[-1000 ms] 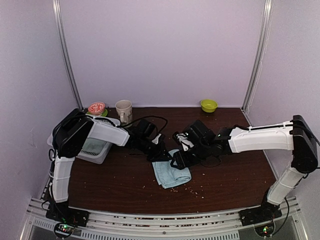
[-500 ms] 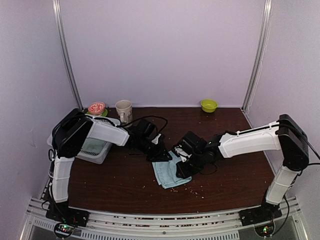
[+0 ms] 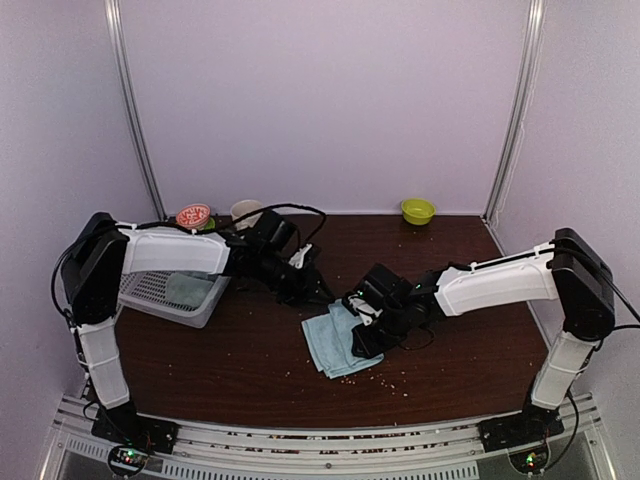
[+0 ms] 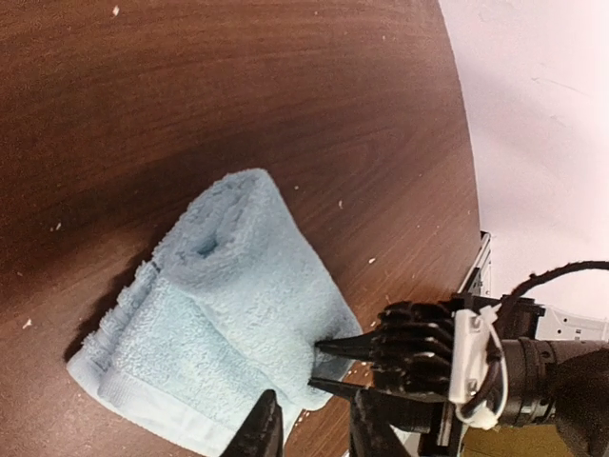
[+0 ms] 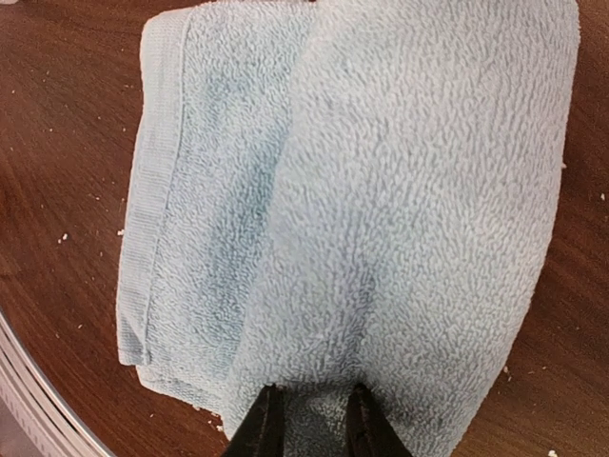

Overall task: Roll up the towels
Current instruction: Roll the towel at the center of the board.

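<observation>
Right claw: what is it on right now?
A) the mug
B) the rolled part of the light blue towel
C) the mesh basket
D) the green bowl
B: in the right wrist view the right claw has its tips pinched into the thick rolled layer of the light blue towel, which lies on the brown table.

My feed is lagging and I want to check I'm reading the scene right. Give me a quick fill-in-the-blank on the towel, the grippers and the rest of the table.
1. The partly rolled towel on the table is light ___.
2. The right gripper has its fingers on the ___.
3. The white mesh basket stands on the ___ side of the table.
4. The small bowl at the back is ___.
Missing words: blue; towel; left; green.
</observation>
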`<act>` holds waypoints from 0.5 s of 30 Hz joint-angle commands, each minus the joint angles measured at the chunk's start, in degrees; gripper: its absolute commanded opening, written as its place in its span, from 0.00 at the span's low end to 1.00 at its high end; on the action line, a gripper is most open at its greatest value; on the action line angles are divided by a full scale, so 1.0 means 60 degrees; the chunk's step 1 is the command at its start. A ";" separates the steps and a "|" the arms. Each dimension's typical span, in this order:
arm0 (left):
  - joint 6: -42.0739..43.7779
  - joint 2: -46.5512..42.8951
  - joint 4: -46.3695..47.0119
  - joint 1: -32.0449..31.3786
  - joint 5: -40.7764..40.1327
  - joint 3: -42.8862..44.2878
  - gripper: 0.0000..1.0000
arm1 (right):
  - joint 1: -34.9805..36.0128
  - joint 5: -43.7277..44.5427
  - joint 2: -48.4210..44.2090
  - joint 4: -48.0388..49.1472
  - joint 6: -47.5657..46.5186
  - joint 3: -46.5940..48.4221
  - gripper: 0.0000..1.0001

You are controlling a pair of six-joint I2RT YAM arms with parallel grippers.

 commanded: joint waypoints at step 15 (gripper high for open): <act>-0.0535 0.2310 0.0824 -0.0055 0.0622 0.1981 0.19 | 0.0098 0.0008 0.0000 -0.0031 -0.0132 -0.0586 0.26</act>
